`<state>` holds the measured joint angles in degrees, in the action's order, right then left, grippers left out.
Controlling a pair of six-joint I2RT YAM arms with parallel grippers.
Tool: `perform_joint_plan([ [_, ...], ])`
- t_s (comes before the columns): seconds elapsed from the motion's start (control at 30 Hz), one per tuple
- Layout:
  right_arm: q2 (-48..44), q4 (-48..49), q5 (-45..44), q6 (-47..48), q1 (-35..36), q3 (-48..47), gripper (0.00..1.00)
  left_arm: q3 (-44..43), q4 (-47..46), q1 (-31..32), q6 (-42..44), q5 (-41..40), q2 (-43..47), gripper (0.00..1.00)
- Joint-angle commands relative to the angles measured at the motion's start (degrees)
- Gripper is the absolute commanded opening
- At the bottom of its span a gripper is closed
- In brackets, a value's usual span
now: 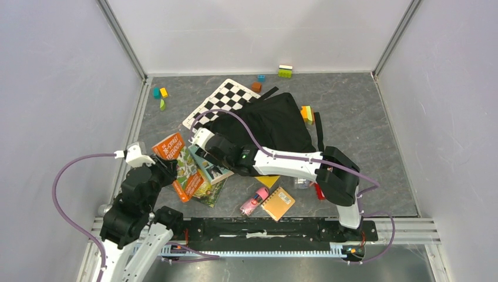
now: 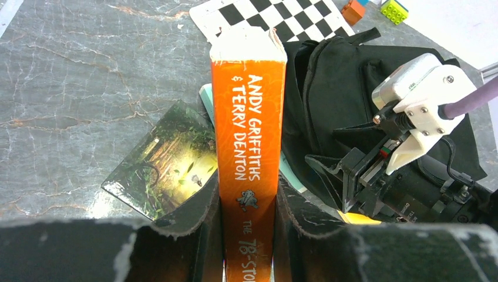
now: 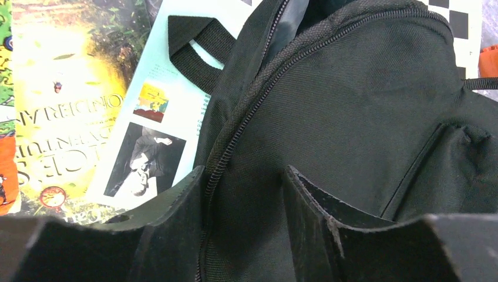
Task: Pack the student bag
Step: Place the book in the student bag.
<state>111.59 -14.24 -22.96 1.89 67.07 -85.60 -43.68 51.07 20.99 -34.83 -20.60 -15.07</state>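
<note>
I work in a robotics lab test cell. Plain pale walls [image 1: 59, 88] box me in on three sides, joined by bare aluminium posts [image 1: 120, 38] in the upper corners of the frame. My arms [image 1: 288, 161] are bolted to a black rail [image 1: 264, 226] along the bottom edge. Purple cables [image 1: 88, 155] loop loose above a grey stone-patterned counter [image 1: 364, 106] strewn with toy blocks [image 1: 285, 71].

Black student bag [image 1: 276, 120], slumped flat on grey table [image 1: 364, 117], zip parted
</note>
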Motion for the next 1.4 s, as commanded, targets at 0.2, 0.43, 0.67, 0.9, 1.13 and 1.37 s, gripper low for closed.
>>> perform_joint_plan([
  [0.2, -7.08, 1.37, 3.8, -3.38, -1.36, -0.68, 0.48, -5.05, -5.01, -0.12, 2.57, 1.89, 0.06, 0.02],
  [0.43, -12.25, 3.85, 4.77, -5.96, -2.81, 4.75, 0.01, -6.42, -8.0, -0.15, 2.85, 9.66, -2.35, 0.02],
  [0.67, -24.44, 7.68, -5.19, -7.96, -2.96, 12.53, 0.0, -5.63, -19.87, -0.13, -3.32, 24.9, -9.34, 0.02],
  [0.9, -39.25, 16.89, -16.8, -9.81, -2.91, 25.6, 0.0, 0.6, -39.56, -0.13, -10.98, 35.59, -19.18, 0.02],
  [1.13, -45.86, 21.02, -21.65, -9.61, -2.91, 30.71, 0.0, 4.81, -54.97, -0.08, -16.07, 36.94, -32.07, 0.02],
  [1.37, -44.83, 22.67, -23.65, -6.8, -2.91, 29.93, 0.0, 6.35, -60.42, -0.08, -17.99, 35.98, -46.9, 0.02],
])
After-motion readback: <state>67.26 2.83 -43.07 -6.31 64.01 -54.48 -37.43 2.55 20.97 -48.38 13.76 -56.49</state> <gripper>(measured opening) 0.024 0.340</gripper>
